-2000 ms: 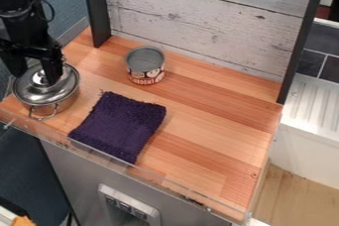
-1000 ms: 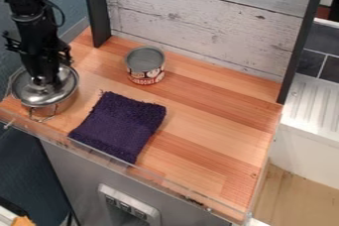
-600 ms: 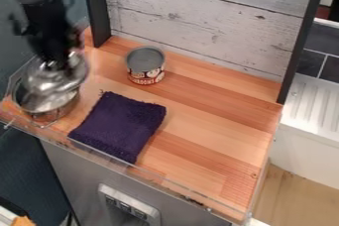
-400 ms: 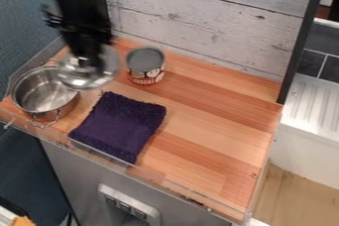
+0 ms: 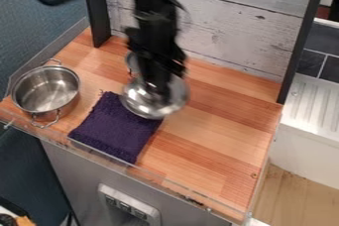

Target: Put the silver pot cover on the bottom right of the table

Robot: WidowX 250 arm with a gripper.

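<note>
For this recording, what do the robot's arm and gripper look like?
The arm is black all over, built of chunky segments with uneven, knobbly outlines where small parts jut from its sides. The gripper at its lower end is black too. A thick black cable hangs in a loop at the upper left. Motion blur hides finer detail; I can make out no markings.

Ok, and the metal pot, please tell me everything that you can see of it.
The pot is round, shiny and silvery, probably steel, with two thin loop handles on opposite sides. It stands upright and uncovered at the left end of the wooden table, apart from the dark purple cloth. Nothing shows inside.
</note>
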